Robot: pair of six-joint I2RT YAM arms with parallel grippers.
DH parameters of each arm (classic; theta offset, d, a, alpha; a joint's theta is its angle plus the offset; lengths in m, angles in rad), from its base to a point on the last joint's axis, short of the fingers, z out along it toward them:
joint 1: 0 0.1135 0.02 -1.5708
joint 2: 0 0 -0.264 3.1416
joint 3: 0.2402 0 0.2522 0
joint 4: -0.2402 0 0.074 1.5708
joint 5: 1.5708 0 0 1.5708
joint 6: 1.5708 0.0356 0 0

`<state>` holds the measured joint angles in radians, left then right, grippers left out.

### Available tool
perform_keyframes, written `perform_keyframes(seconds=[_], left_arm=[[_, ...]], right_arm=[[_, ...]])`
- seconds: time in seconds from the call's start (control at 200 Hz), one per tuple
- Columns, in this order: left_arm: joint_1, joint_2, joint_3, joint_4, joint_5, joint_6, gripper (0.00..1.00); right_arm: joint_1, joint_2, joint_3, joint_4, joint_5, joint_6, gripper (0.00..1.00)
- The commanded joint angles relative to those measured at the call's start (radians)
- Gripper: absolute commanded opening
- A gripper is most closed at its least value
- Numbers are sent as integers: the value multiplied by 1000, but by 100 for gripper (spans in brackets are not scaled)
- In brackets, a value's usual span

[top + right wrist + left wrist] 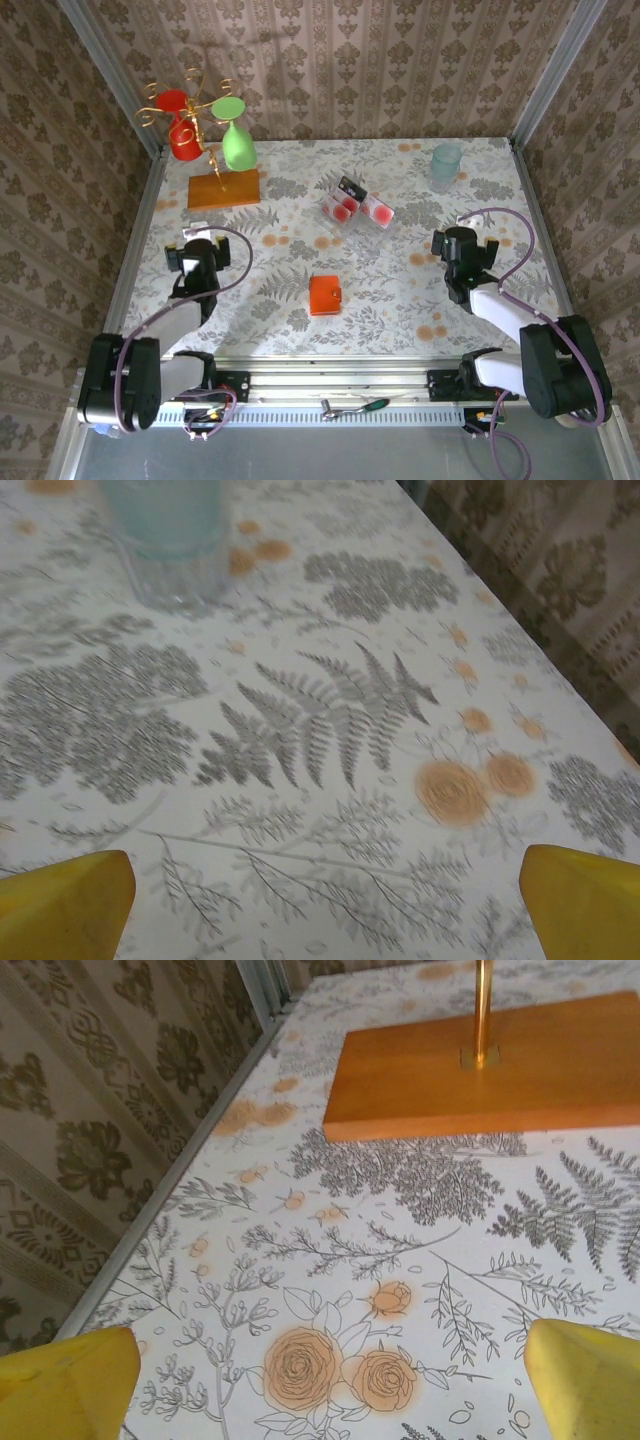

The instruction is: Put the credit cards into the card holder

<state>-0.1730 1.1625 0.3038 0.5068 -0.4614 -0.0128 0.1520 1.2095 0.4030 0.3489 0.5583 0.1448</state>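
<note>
The card holder [325, 295] lies on the table [400, 295], about midway between left and right and toward the near edge. The credit cards [357, 207] lie clustered farther back, slightly right of it and well apart. A tumbler [446, 165] stands at the far right, and a wooden base [223, 188] sits at the far left.

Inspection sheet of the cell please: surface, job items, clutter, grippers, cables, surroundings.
Surface: table under a floral cloth, no spills seen.
Job's things: cards in a loose overlapping cluster, far centre; card holder closed, nearer, apart from them.
Clutter: cup stand holding a red cup and a green cup, far left; pale cup, far right; hand tool on the front rail.
Grippers: left gripper and right gripper, both with jaws wide apart, nothing between.
Cables: purple cable looped behind each gripper, clear of the cards.
Surroundings: patterned walls, metal corner posts.
</note>
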Motion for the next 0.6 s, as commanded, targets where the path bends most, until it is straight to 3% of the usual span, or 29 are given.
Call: perform_keyframes(seconds=[0.0,0.425,0.565,0.595], left_arm=[[19,82,3,198,73,59,100],[78,335,50,439,241,94,100],[92,384,54,468,284,93,100],[92,401,50,494,303,108,100]], right_arm=[[-14,12,-34,192,-89,-77,100],[-92,125,-18,368,-210,-66,100],[-107,232,-68,572,-219,-38,100],[-108,239,-53,549,-226,-42,100]])
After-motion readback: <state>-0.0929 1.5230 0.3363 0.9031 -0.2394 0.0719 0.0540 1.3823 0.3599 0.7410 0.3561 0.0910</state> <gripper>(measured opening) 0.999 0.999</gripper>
